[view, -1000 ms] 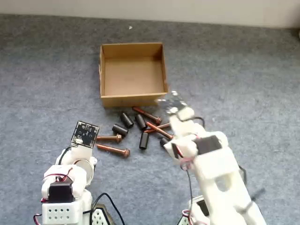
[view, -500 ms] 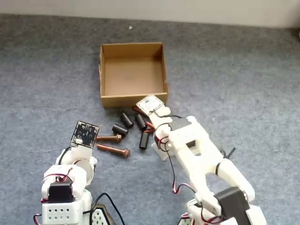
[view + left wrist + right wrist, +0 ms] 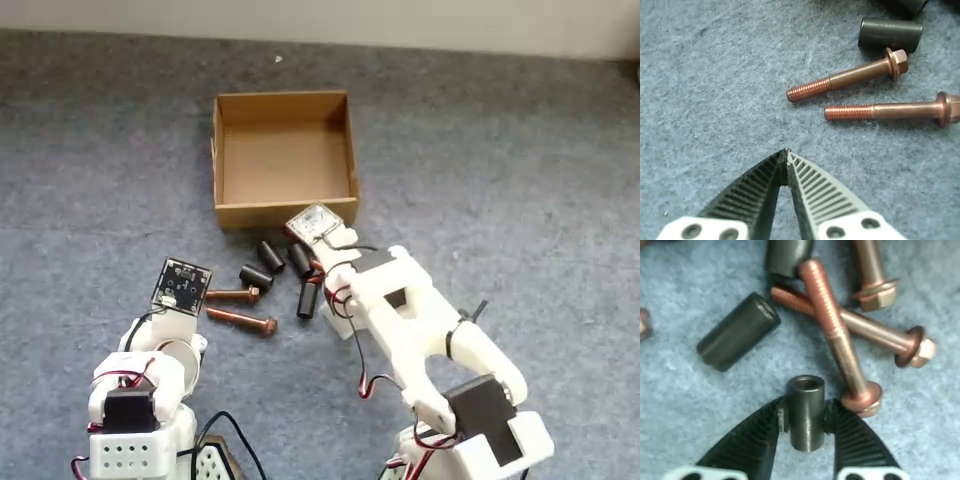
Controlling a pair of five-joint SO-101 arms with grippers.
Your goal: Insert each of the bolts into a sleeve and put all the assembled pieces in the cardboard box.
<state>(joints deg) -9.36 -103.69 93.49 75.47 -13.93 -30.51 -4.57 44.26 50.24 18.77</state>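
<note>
Down on the grey surface point(image 3: 520, 150), the right jaws pinched a black sleeve point(image 3: 805, 415) just beside a heap of bolts point(image 3: 840, 345) near the cardboard box point(image 3: 283, 212), while the left jaws sat closed tight near two more bolts point(image 3: 855, 77).

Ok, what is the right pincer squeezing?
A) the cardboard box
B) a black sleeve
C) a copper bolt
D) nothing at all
B: in the right wrist view, the right pincer presses on both sides of a short black sleeve, while the bolts lie loose beside it.
</note>
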